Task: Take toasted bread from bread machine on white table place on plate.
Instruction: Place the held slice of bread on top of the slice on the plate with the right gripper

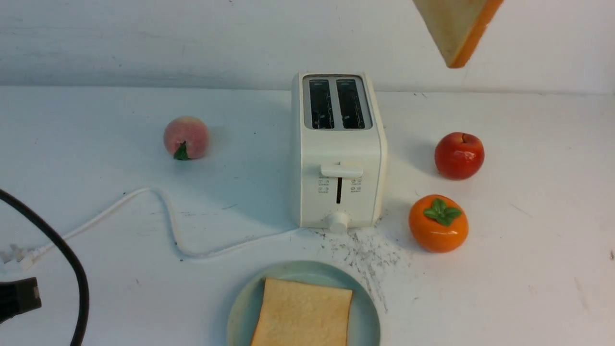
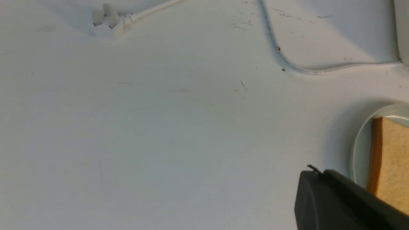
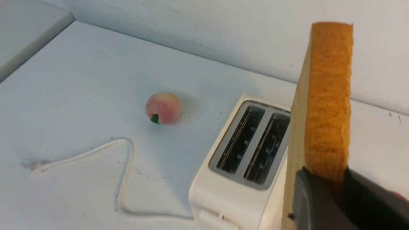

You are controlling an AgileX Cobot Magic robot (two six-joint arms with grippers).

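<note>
The cream-white bread machine [image 1: 338,154] stands mid-table with both slots empty. One slice of toasted bread [image 1: 302,312] lies flat on the pale blue-green plate [image 1: 240,307] at the front edge. A second slice [image 1: 454,29] hangs high above the table, right of the bread machine, one corner pointing down. In the right wrist view my right gripper [image 3: 332,179] is shut on that slice [image 3: 329,95], pinching its orange crust edge. My left gripper [image 2: 319,174] is shut and empty, low at the table's left beside the plate [image 2: 361,150].
A white cord [image 1: 168,226] runs left from the bread machine to a plug [image 2: 107,24]. A peach [image 1: 186,138] lies left of the bread machine; a red apple [image 1: 459,155] and an orange persimmon [image 1: 438,223] stand to its right. A black cable [image 1: 72,269] hangs at the front left.
</note>
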